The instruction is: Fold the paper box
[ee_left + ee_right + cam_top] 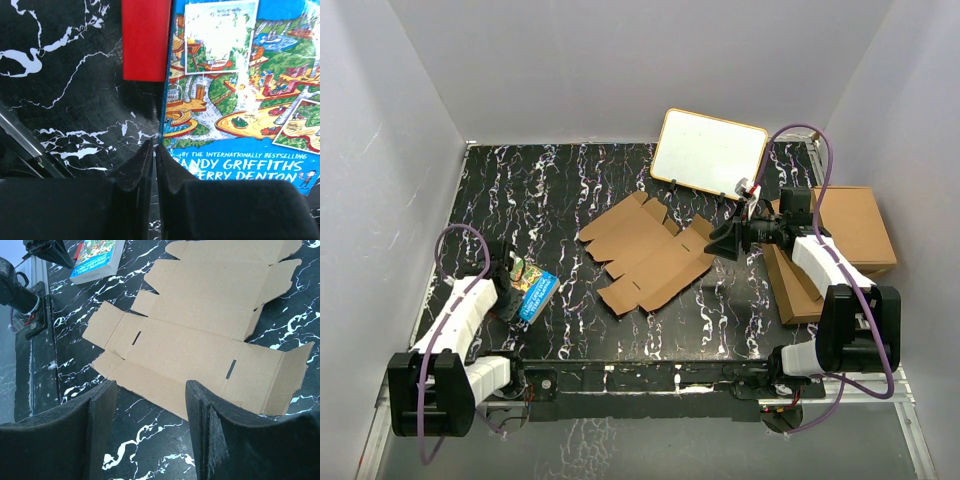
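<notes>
Left gripper (155, 155): down at the near-left of the black marbled table (520, 200), right at the left edge of the blue picture book (235, 100). Fingers closed to a thin slit. The book's edge runs into that slit, but I can't tell if the cover is actually pinched.

Right gripper (150, 385): fingers spread apart, nothing between them. It's at the right-hand edge of the paper box (645, 250). Can't tell if it's touching.

Paper box: mid-table, lying flat and fully unfolded, angled diagonally, well apart from the book. Plain brown corrugated die-cut sheet. Crease lines split it into long panels, with notched flaps and tabs around the outline. Two short slots (230, 369) are cut through the panels, seen from the right wrist. No panel is folded over.

Further back: a stack of larger brown boxes (850, 230) on the right, partly behind the right arm. A whiteboard (708, 150) is at the far edge, just beyond the sheet's far corner.
</notes>
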`<state>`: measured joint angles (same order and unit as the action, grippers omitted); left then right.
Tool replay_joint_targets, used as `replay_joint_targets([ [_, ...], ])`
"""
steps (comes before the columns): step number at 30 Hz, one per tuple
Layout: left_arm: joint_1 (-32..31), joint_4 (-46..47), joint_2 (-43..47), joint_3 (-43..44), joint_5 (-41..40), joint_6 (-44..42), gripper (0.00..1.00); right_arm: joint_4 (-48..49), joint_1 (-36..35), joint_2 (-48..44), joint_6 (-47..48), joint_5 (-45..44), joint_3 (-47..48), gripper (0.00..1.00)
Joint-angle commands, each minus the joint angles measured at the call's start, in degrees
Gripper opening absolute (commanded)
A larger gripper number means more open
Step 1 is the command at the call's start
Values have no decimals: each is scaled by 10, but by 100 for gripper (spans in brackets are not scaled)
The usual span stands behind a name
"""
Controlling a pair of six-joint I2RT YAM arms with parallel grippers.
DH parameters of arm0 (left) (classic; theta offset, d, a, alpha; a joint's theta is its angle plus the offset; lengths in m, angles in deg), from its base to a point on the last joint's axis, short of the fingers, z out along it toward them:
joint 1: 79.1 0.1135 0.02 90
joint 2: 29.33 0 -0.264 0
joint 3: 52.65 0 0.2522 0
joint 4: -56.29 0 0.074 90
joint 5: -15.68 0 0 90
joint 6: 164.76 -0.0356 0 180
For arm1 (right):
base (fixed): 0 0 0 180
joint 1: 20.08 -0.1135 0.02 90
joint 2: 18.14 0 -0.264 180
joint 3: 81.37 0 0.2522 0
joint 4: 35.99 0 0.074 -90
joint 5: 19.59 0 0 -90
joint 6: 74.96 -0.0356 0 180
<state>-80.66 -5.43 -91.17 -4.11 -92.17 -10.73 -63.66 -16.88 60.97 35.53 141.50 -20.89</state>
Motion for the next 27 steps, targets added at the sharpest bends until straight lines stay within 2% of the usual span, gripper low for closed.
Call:
replay_joint_targets([
  [1, 18, 9, 11, 3, -14, -25, 6, 7, -1, -3, 7, 7, 30, 61],
  [16, 51, 14, -19, 4, -16, -27, 6, 2, 0, 12, 13, -1, 31, 61],
  [22, 53, 83, -47, -16, 16, -50, 8, 0, 0, 17, 14, 0, 32, 61],
  [27, 55, 144, -72, 7, 27, -92, 12, 0, 0, 18, 16, -2, 31, 61],
])
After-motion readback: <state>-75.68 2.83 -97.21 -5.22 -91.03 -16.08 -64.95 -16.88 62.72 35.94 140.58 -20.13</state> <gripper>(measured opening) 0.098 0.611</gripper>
